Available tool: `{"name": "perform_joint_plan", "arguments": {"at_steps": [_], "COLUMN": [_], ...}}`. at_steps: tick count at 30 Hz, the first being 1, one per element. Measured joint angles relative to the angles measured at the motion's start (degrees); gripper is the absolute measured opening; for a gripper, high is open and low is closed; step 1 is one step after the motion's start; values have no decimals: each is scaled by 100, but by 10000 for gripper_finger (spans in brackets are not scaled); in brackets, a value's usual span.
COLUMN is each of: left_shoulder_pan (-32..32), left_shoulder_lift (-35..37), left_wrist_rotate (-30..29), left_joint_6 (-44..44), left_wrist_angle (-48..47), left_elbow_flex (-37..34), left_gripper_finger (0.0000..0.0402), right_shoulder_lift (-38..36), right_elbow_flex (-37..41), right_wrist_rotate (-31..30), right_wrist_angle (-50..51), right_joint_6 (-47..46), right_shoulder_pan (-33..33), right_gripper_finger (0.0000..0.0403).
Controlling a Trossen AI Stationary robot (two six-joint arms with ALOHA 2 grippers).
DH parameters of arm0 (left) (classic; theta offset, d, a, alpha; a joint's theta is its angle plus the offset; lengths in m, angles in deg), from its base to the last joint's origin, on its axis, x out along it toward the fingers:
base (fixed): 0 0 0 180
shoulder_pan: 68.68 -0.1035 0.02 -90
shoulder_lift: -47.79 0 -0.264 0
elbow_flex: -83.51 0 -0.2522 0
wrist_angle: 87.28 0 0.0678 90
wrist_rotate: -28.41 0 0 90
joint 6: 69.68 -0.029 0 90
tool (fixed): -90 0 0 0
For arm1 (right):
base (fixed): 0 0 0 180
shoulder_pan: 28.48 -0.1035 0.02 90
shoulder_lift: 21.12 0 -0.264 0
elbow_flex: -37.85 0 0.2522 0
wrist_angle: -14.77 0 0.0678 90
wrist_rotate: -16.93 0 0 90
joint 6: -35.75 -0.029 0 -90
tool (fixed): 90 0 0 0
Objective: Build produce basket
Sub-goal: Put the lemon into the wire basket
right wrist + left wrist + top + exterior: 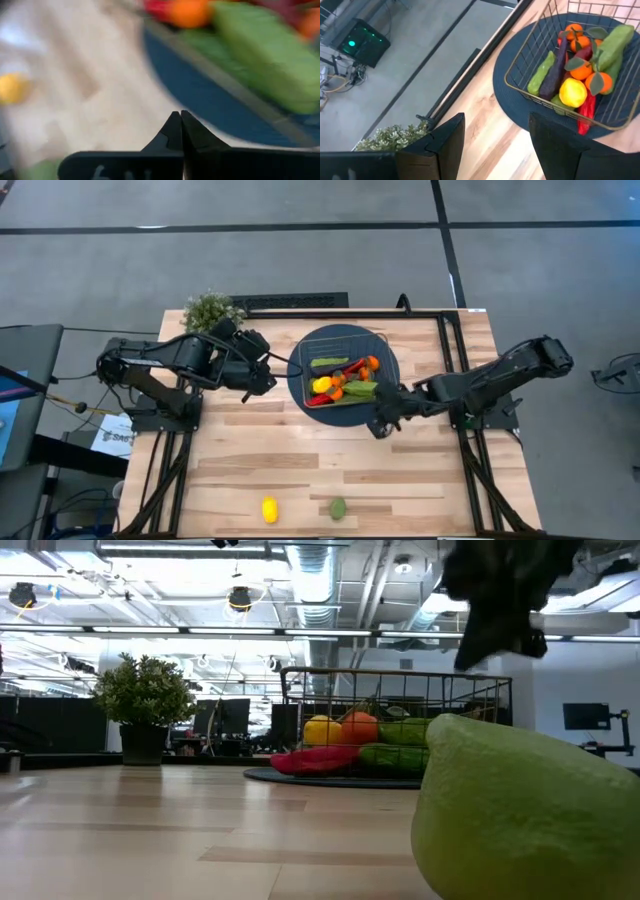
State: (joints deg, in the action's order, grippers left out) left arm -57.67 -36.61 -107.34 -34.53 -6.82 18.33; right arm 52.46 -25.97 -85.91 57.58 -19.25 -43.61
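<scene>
Basket (341, 369) sits on the round mat (387, 345), mid-table toward the far edge, with produce (343, 383) piled inside. Leafy plant (209, 311) at the far left corner. Lemon (270, 509) and lime (338, 508) lie apart near the front edge, lemon to the left, both well clear of the basket.

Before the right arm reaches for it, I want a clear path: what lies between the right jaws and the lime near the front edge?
Only bare table, by the high view: right gripper, shut, beside the basket; lime; lemon off to one side.
</scene>
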Motion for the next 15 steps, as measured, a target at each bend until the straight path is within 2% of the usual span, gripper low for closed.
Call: {"name": "perform_joint_plan", "arguments": {"at_steps": [5,8,11,15], "left_shoulder_pan": [101,212,446,919], "left_shoulder_lift": [0,-2,-2,-4], "left_wrist_rotate": [34,308,647,973], "left_joint_6": [2,115,650,1766], "left_wrist_angle": [-85,-139,-316,-427], "left_elbow_flex": [0,0,-27,-403], "left_gripper_finger": [206,206,206,206], "right_shoulder_lift": [-181,-130,-49,-15], "right_elbow_flex": [-516,-900,-1265,-1720], "right_wrist_rotate": [111,56,-141,-465], "right_wrist_angle": [-70,-53,-21,171], "right_joint_6": [-108,-147,-86,298], "right_shoulder_pan": [-649,-1029,-1342,-1596], "right_gripper_finger": [0,0,1,1]}}
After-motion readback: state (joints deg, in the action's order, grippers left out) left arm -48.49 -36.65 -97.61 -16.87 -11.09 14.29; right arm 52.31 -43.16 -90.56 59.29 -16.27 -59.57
